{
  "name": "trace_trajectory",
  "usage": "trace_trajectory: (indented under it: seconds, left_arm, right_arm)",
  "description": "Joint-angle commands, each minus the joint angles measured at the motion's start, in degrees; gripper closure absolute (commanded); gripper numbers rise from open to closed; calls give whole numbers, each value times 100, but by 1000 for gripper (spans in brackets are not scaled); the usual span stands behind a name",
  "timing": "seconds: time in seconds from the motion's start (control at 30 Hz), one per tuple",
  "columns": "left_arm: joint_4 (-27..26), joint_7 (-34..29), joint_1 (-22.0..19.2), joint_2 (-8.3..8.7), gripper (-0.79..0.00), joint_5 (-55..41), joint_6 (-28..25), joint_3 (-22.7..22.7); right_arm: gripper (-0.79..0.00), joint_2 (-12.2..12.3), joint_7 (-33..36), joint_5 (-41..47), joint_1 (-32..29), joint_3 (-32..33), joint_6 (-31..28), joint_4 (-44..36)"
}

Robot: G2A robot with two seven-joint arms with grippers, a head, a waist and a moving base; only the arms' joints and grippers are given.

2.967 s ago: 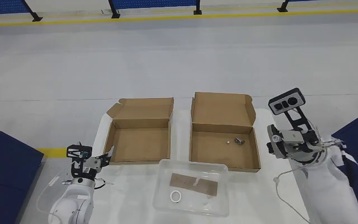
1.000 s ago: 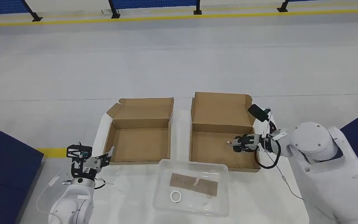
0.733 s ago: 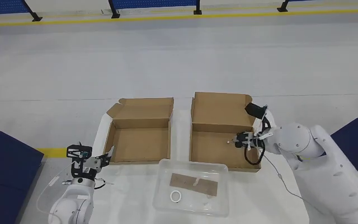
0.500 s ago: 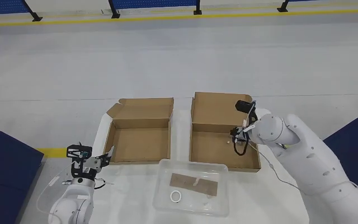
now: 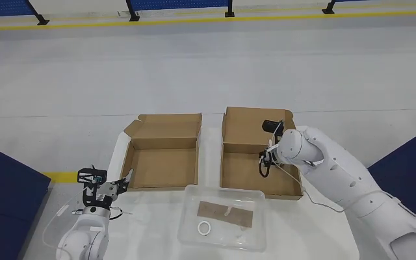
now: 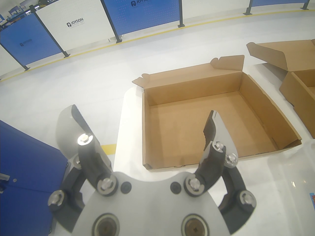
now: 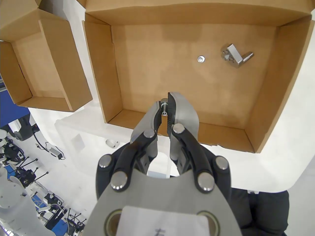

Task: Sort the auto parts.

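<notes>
My right gripper (image 7: 164, 100) is shut on a small silver bolt (image 7: 164, 108) and hangs above the near-left floor of the right cardboard box (image 7: 152, 57). A small silver nut (image 7: 201, 59) and an L-shaped metal bracket (image 7: 235, 56) lie deeper in that box. From above, the right gripper (image 5: 264, 162) sits over the middle of the right box (image 5: 244, 175). My left gripper (image 6: 142, 116) stands open with nothing in it, at the table's left edge beside the left box (image 6: 196, 124); from above the left gripper (image 5: 123, 179) is just left of the box (image 5: 162, 168).
A clear plastic tray (image 5: 195, 195) stands in front of the boxes, holding a brown card piece (image 5: 224, 214) and a white ring (image 5: 205, 227). Both boxes have their lids folded back. A blue panel (image 6: 29, 163) borders the table's left side.
The right arm swung in from the table's right side, lowered its gripper over the right box and slid leftward across it. The left arm has kept still.
</notes>
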Motion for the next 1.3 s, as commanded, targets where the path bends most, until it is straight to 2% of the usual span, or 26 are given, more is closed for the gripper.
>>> trace_trajectory:
  seconds: [0.0,0.2,0.63,0.93,1.27]
  left_arm:
    - [0,0,0,0,-785,0,0,0]
    - [0,0,0,0,-785,0,0,0]
    - [0,0,0,0,-785,0,0,0]
    - [0,0,0,0,-785,0,0,0]
    - [0,0,0,0,-785,0,0,0]
  right_arm:
    - [0,-2,-97,-36,-42,-11,-42,11]
    - [0,-153,-192,-294,-46,-339,36,234]
    - [0,-793,-601,-40,254,-979,-20,1532]
    - [0,-809,-636,-57,262,-990,10,1559]
    - [0,-939,-1115,205,75,-801,-207,1916]
